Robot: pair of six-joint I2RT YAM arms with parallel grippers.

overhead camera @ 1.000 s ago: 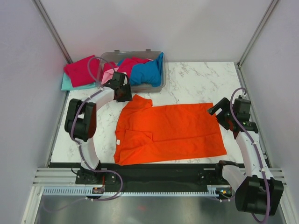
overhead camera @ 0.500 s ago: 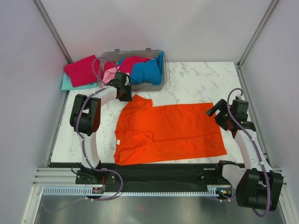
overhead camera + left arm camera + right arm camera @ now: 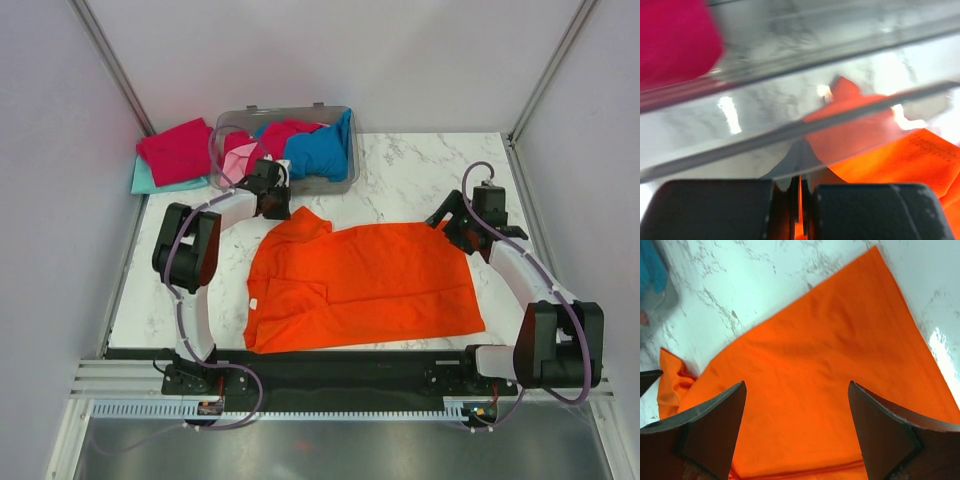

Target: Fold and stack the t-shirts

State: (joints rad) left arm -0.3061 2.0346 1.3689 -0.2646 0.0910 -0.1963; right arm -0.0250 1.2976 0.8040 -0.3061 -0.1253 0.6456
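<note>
White marble table (image 3: pixel 420 170) is covered at its middle by the orange t-shirt (image 3: pixel 370 280), laid flat. Its far left edge is pinched by the closed left gripper (image 3: pixel 799 200) beside the clear bin (image 3: pixel 322 186); the right gripper (image 3: pixel 796 385) is held wide open over its far right corner.

Six t-shirts are showing in all. One orange t-shirt (image 3: pixel 365 285) is lying on the surface (image 3: pixel 420 170). Three are sitting in the one clear bin (image 3: pixel 335 186): a crimson t-shirt (image 3: pixel 288 131), a pink t-shirt (image 3: pixel 234 160) and a blue t-shirt (image 3: pixel 320 152). Two more are lying beside it: a second crimson t-shirt (image 3: pixel 175 150) and a teal t-shirt (image 3: pixel 148 184). Two arms are standing over the surface, each carrying one gripper: the left gripper (image 3: pixel 272 202) and the right gripper (image 3: pixel 445 222).
</note>
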